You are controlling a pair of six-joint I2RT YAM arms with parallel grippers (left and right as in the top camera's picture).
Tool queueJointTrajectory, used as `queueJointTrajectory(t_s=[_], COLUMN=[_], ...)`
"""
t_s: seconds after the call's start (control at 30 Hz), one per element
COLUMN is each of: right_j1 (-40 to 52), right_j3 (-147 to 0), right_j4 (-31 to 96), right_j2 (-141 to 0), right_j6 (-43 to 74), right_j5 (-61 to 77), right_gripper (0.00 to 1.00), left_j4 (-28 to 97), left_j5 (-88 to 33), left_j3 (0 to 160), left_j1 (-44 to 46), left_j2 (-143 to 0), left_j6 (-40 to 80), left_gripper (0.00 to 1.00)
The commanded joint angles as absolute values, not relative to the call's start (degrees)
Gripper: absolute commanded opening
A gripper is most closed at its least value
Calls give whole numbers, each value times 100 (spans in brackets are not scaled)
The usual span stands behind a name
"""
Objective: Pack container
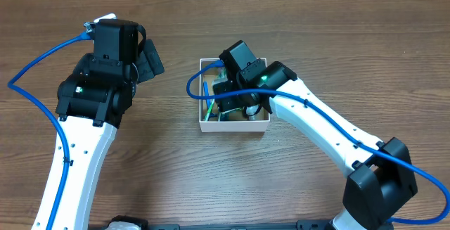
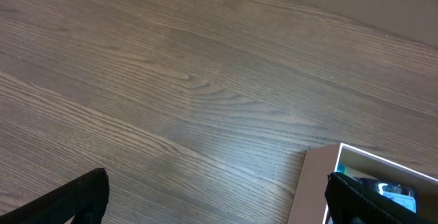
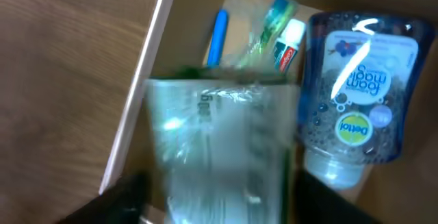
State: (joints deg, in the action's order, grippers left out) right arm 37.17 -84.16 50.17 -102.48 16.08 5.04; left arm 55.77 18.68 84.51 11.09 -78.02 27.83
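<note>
The container (image 1: 232, 125) is a small white-walled box at the table's middle, and it also shows in the left wrist view (image 2: 319, 176) and the right wrist view (image 3: 140, 101). My right gripper (image 1: 236, 95) is above it. In the right wrist view, that gripper (image 3: 219, 209) is letting go of a blurred white-and-green packet (image 3: 219, 142). Inside the box lie a blue soap bottle (image 3: 356, 87), a blue toothbrush (image 3: 217, 35) and a small toothpaste tube (image 3: 291, 42). My left gripper (image 1: 149, 58) is open and empty left of the box, seen also in its own wrist view (image 2: 219, 210).
Bare wooden table surrounds the box. The right arm reaches in from the lower right (image 1: 330, 135). The left arm stands at the left (image 1: 91, 96) with a blue cable looping beside it.
</note>
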Motion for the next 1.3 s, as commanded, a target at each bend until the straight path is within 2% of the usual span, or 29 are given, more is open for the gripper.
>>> queueJointTrajectory(t_s=[0.0,0.1,0.3,0.57,0.8,1.27], right_j1=[3732,3723,3472,2375,1474,1343], right_j3=[-8517,-8525,-8525,-8525,-8523,-8523], right_j4=[5006,5085,5454,6189,6230,6226], right_j2=[-10090,-9946,-9358,-8637,-8484,-8493], right_j6=[1621,1479,1507,1500,1503,1503], right_j5=[464,456,-150,-598,-593,-596], right_gripper=[88,97,100,100,100,100], left_j4=[5568,5568,5568,5568,5568,5568], left_j5=[1925,1925,1925,1925,1922,1925], left_j3=[8512,8512,8512,8512,8512,8512], left_j1=[1087,1087,1087,1087,1087,1087], left_j2=[-7841,-7841,-7841,-7841,-7841,-7841], left_j6=[2657,2657,2657,2657,2657,2657], left_gripper=[100,100,100,100,100,100])
